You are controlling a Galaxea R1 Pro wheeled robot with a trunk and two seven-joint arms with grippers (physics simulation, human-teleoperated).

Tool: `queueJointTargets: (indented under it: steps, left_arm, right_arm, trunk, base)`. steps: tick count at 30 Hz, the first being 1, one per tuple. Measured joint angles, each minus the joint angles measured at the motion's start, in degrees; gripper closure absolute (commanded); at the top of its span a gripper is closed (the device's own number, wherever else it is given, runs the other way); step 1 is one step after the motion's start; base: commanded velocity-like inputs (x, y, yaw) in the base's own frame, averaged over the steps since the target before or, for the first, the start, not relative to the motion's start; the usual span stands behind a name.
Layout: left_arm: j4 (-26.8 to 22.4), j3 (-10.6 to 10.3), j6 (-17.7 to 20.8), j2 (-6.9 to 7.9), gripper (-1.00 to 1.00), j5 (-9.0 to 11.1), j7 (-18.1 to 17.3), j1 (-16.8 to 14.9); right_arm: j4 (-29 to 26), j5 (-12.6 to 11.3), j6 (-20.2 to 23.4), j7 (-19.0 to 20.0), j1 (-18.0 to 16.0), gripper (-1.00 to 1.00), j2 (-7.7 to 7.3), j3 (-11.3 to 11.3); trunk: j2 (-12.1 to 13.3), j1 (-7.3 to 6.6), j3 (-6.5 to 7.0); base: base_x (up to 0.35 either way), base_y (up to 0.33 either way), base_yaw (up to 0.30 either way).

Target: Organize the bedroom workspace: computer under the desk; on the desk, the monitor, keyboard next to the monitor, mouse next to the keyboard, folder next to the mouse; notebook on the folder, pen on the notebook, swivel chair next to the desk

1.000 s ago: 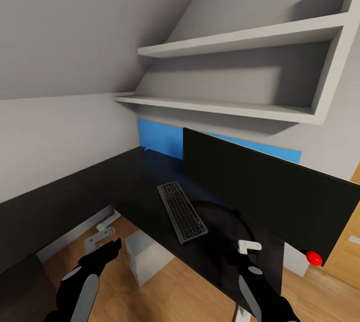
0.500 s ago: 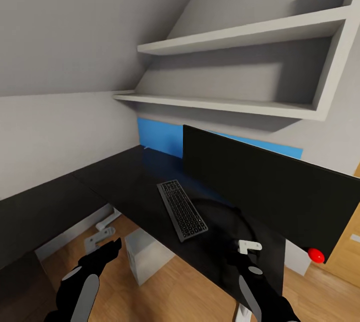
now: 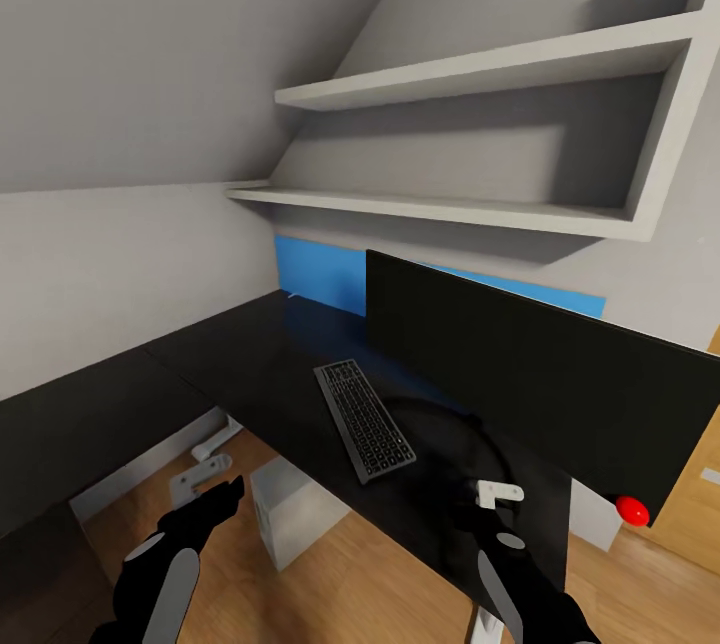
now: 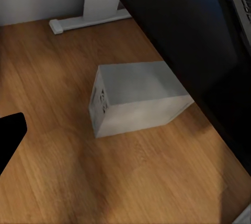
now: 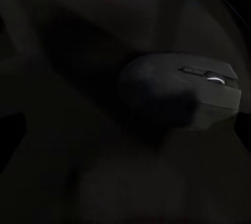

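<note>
The left gripper point(image 3: 225, 494) hangs low over the wood floor point(image 3: 350, 574), in front of the bench point(image 3: 250, 364). Its fingers hold nothing, and I cannot tell how far apart they are. Just beside it, the small white computer point(image 3: 290, 509) sits on the floor, partly under the edge of the black bench. On the bench, the long keyboard point(image 3: 364, 420) lies flat, near the round foot of the monitor point(image 3: 530, 374). The wide black monitor stands behind it. The right gripper point(image 3: 490, 499) hovers over the bench in front of the monitor. In the right wrist view, the dark mouse point(image 5: 178, 96) lies on the bench close to the fingers, which look apart and not touching it.
</note>
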Motion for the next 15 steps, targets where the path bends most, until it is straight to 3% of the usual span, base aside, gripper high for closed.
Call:
queueJointTargets:
  steps: [15]
  left_arm:
    - [0.1, -0.1, 0.0, 0.00, -1.00, 0.0, -0.1, 0.0]
  right_arm:
    - [0.0, 0.0, -0.1, -0.6, 0.0, -1.00, -0.01, 0.0]
  trunk:
    - [0.0, -0.01, 0.00]
  base:
    - [0.018, -0.018, 0.000]
